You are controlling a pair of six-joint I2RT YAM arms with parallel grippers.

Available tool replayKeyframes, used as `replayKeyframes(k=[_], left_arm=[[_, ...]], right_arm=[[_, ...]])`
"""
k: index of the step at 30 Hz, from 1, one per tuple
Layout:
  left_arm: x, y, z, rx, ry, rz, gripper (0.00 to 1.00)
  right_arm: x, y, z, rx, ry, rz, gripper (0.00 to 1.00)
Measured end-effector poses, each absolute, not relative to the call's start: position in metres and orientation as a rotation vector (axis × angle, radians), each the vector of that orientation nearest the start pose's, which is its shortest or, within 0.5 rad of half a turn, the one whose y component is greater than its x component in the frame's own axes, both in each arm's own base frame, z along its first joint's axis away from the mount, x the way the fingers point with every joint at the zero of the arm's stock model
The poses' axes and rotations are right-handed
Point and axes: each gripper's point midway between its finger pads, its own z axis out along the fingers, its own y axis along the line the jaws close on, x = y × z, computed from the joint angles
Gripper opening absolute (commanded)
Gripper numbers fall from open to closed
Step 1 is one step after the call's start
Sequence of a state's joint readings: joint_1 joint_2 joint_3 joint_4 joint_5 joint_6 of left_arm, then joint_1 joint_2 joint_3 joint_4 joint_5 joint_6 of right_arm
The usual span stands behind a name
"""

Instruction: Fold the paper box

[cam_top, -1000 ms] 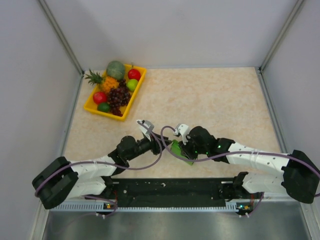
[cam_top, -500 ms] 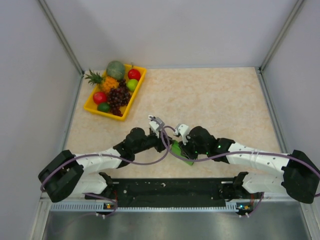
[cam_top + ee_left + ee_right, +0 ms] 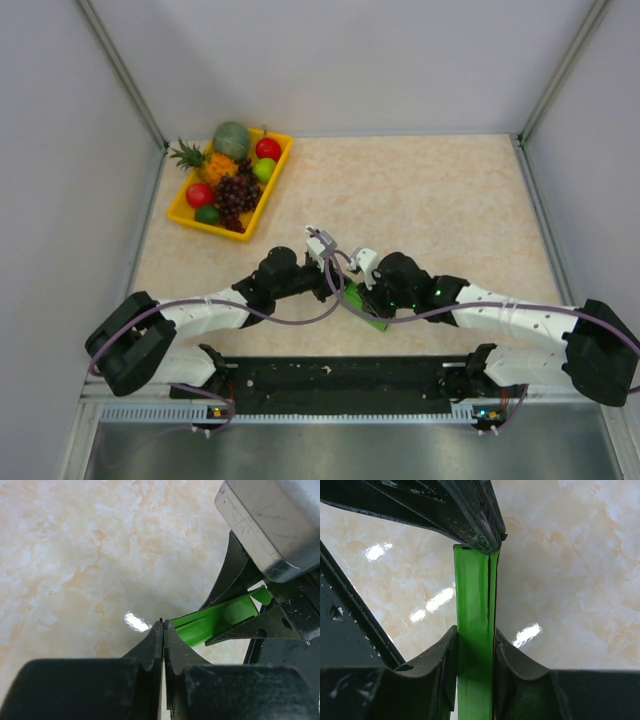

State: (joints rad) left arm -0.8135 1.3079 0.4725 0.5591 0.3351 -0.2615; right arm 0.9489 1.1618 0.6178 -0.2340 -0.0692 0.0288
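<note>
Beneath the right tool [image 3: 352,290], paper box [image 3: 368,312] shows partly.

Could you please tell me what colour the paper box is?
Bright green. The paper box shows best in the right wrist view.

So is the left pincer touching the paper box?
Touching. Right wrist view shows the left pincer shut on the far end of the paper box, no gap.

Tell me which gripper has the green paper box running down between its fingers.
The right gripper: the paper box runs lengthwise between its fingers, which press both faces. The left gripper is shut, meeting only the box's far end.
</note>
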Motion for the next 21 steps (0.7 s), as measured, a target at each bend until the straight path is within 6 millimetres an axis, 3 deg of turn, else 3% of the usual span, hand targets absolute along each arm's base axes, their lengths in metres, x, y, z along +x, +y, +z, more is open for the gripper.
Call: replayKeyframes(k=[21], left_arm=[[0.2146,-0.3185,0.1173,0.636,1.840,-0.917,0.00]], right_arm=[[0.1709,0.2602,0.0722,-1.024,2.237,0.525,0.27]])
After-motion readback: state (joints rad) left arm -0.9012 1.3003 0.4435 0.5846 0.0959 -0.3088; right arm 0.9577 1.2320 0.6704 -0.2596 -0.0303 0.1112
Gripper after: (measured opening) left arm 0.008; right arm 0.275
